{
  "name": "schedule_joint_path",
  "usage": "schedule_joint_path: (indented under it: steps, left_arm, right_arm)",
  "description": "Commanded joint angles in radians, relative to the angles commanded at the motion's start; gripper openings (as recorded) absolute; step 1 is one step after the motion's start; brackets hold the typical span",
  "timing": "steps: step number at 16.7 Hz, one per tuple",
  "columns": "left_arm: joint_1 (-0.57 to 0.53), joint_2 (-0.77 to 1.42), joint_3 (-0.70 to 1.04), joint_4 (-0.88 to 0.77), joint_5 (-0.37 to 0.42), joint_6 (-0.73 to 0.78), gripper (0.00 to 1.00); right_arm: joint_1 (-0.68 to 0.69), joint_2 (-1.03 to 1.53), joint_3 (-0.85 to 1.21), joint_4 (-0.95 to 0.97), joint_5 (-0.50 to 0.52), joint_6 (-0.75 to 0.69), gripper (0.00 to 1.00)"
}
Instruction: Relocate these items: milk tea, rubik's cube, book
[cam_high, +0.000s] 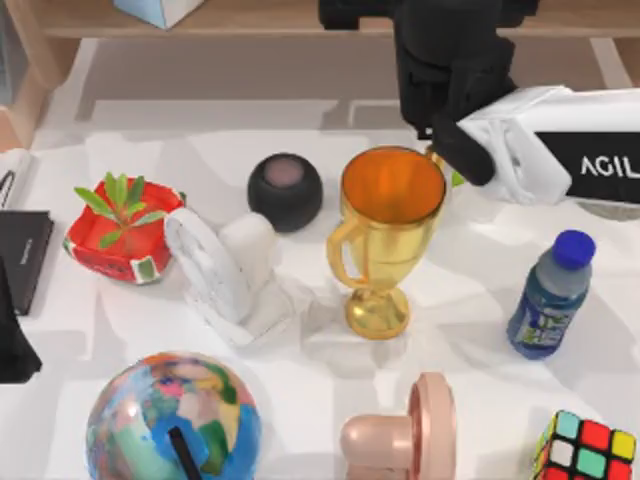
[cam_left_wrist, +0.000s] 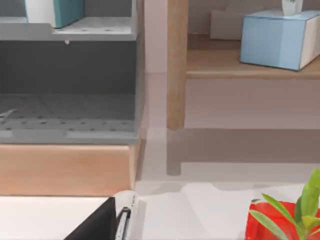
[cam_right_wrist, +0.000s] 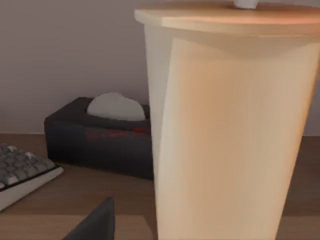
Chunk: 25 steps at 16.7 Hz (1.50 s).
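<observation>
At the rear of the counter (cam_high: 300, 150), right of centre in the top view, my right arm reaches in from the right, its pincer (cam_high: 455, 125) ending at the wooden shelf edge behind the golden trophy (cam_high: 385, 235). From the right wrist camera the milk tea (cam_right_wrist: 225, 130) stands very close and upright, a cream-beige cup with a flat lid, on a wooden surface; behind it sit a dark tissue box (cam_right_wrist: 100, 135) and the corner of a grey keyboard (cam_right_wrist: 20, 172). I cannot tell whether the pincer is wide, narrow, or closed on the cup.

Near the front right corner of the counter lies the rubik's cube (cam_high: 585, 450), just in front of the blue-capped drink bottle (cam_high: 550, 295). A globe (cam_high: 175, 420) sits at the front left, a pink spool-shaped piece (cam_high: 410, 435) at front centre, a red pot with a green plant (cam_high: 120, 230) at the left, and a round black speaker (cam_high: 285, 190) behind a white object (cam_high: 230, 265).

My left arm is parked at the counter's left edge. Its wrist camera looks toward a grey shelf unit (cam_left_wrist: 70, 80), where a teal-blue book (cam_left_wrist: 62, 10) stands on the upper level, and a light-blue box (cam_left_wrist: 280, 37) rests on a wooden shelf.
</observation>
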Motion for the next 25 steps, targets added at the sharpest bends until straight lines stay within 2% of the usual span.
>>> schedule_joint_path:
  steps: [4, 13, 18, 25]
  left_arm:
    - [0.0, 0.0, 0.0, 0.0, 0.0, 0.0, 1.0]
    - [0.0, 0.0, 0.0, 0.0, 0.0, 0.0, 1.0]
    - [0.0, 0.0, 0.0, 0.0, 0.0, 0.0, 1.0]
    - [0.0, 0.0, 0.0, 0.0, 0.0, 0.0, 1.0]
  right_arm:
    - [-0.012, 0.023, 0.035, -0.014, -0.011, 0.0, 1.0]
    - [-0.089, 0.232, 0.372, -0.137, -0.086, -0.004, 1.0]
    - [-0.095, 0.244, 0.392, -0.145, -0.092, -0.004, 1.0]
    - [-0.095, 0.244, 0.392, -0.145, -0.092, -0.004, 0.47]
